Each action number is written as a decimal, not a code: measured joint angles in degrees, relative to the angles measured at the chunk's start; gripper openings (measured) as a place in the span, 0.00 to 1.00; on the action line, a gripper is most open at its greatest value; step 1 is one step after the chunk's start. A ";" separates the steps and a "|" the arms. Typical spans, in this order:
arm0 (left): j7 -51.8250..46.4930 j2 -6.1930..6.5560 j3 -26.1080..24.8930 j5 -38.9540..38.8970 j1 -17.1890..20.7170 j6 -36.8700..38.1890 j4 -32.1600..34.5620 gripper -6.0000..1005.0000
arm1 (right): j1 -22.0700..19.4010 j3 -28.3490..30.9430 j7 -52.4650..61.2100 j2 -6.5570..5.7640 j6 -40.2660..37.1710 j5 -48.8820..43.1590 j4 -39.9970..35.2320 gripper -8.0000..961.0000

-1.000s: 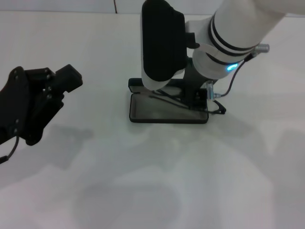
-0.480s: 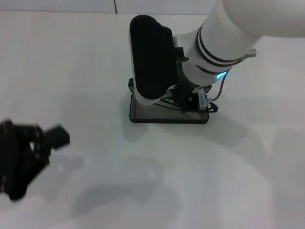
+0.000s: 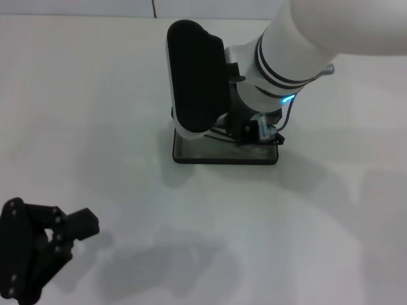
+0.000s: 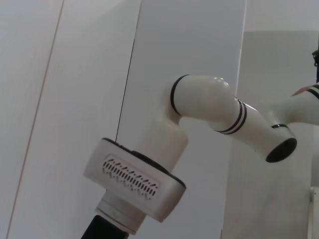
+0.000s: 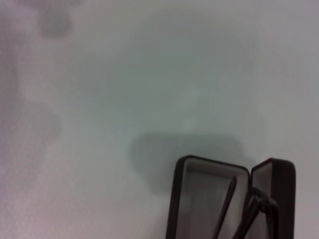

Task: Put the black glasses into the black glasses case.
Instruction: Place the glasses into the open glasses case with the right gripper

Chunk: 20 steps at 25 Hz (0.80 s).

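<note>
My right gripper (image 3: pixel 251 130) has dropped lower over the black glasses case (image 3: pixel 226 152) in the last second. The black glasses (image 5: pixel 244 209) now hang above the open tray, directly beneath my fingers, one temple slanting across the grey lining. Those fingers are still clenched on the frame.

My left gripper (image 3: pixel 60 232) has pulled back, well apart from the case — fingers nearly shut, holding nothing. Placement looks nearly done.

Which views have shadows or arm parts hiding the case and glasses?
Head view: the right arm hides most of the case, its tool unseen; left tool throws a soft shadow. Right wrist view: a shadow lies beside the open case, glasses held above it.
</note>
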 joint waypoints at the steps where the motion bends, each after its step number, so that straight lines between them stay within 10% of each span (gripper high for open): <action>1: 1.53 -0.43 0.09 0.70 0.21 0.00 -0.17 0.04 | 0.20 -0.23 0.02 0.00 0.14 0.00 0.52 0.18; 20: 5.38 -1.40 -0.20 2.10 -0.07 -0.10 -2.61 0.04 | 2.06 -4.95 0.02 0.00 5.47 0.86 6.83 0.19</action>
